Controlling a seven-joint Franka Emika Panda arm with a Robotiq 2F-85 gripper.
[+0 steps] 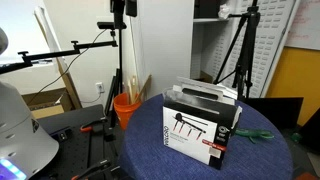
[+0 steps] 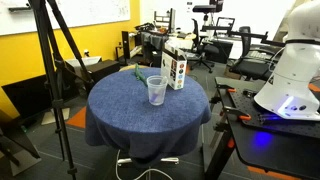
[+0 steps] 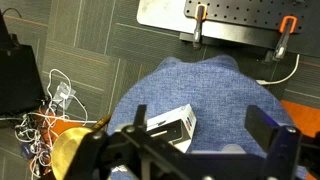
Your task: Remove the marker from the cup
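Observation:
A clear plastic cup stands near the middle of the round, blue-clothed table; it looks empty. In the wrist view only its faint rim shows. A green toy lizard lies flat on the cloth beside the box, and also shows behind the cup in an exterior view. My gripper is open and empty, high above the table, over the box and the cup. The gripper shows at the top of one exterior view.
A black-and-white box stands upright on the table next to the cup and shows in the wrist view. An orange bucket and tripods stand around the table. The robot base is beside it.

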